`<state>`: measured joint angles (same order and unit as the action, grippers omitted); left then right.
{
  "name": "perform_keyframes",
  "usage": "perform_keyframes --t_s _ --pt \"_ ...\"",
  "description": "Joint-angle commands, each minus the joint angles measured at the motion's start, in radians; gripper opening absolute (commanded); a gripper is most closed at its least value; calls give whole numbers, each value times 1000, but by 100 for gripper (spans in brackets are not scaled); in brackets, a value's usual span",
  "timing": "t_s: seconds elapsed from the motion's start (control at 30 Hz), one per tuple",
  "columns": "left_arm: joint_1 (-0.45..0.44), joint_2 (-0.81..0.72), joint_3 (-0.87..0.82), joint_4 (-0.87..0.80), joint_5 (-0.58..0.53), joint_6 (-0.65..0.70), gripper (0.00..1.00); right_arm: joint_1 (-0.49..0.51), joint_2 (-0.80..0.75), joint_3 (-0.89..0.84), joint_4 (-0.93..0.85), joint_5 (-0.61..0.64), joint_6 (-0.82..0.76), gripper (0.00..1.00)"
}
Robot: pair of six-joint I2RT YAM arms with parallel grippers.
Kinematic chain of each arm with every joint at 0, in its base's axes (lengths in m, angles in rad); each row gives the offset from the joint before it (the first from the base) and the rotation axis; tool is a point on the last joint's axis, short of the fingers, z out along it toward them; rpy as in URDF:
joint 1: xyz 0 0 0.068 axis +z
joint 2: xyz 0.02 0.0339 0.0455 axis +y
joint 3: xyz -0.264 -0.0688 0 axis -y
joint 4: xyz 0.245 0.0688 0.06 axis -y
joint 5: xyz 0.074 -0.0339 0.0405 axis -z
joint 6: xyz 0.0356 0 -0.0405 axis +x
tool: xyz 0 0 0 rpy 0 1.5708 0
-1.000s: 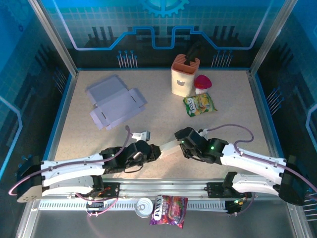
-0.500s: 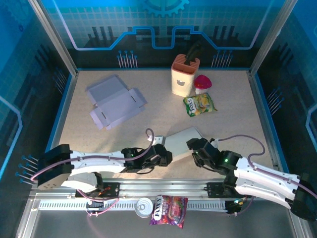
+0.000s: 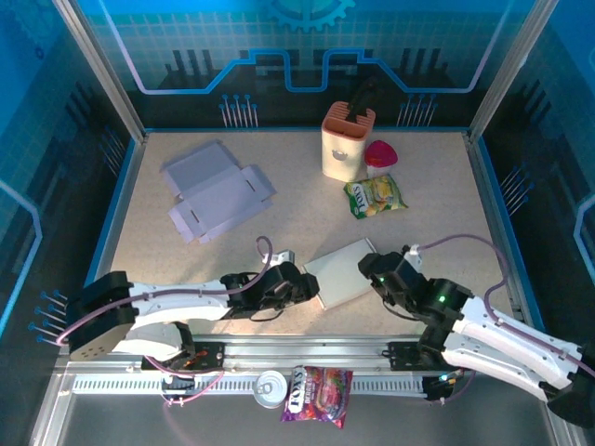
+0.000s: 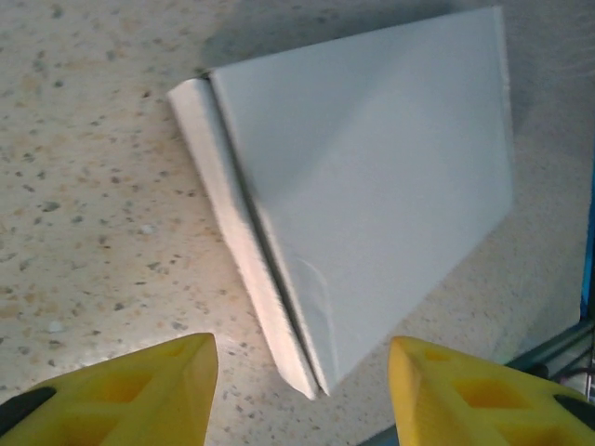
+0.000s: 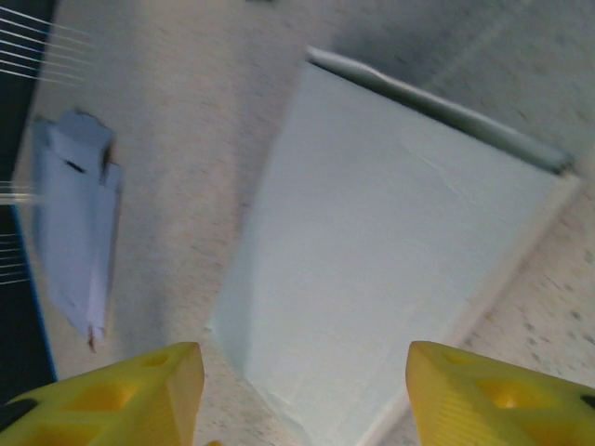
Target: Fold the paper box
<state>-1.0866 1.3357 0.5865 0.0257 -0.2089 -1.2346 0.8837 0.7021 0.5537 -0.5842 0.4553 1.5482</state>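
While the left gripper (image 4: pixel 299 360) at its 9 o'clock & right gripper (image 5: pixel 303 367) at its 3 o'clock both stand spread, holding nothing, the white box (image 3: pixel 342 273) lies flat on the table (image 3: pixel 437 195), approx 6 o'clock.

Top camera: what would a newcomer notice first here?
The white folded box lies flat, front and centre, with the left gripper and right gripper on either side of it, both open and holding nothing. Next comes the unfolded lavender box blank spread out at the back left, and the cream holder standing at the back centre.
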Motion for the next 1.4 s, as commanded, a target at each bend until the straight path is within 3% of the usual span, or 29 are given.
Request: perform_keyframes --t_s 0.0,0.1,0.2,0.47,0.9,1.2,1.37 --pt "20 71 -7 99 71 -60 50 -49 32 105 -5 -38 -362 57" --pt "22 129 9 170 74 -57 46 -115 105 206 -91 -160 -457 57" --pt "22 186 31 207 77 -52 44 -129 129 263 -148 -189 -508 57" --pt "37 330 157 186 107 20 30 -135 76 285 -172 -171 -537 57" --pt "90 680 625 67 187 204 16 -149 -12 298 -246 -90 -542 56" --pt "129 813 750 143 247 164 15 -161 -20 284 -243 -98 -547 56" --pt "125 761 748 134 246 187 25 -169 -10 285 -224 -122 -585 58"
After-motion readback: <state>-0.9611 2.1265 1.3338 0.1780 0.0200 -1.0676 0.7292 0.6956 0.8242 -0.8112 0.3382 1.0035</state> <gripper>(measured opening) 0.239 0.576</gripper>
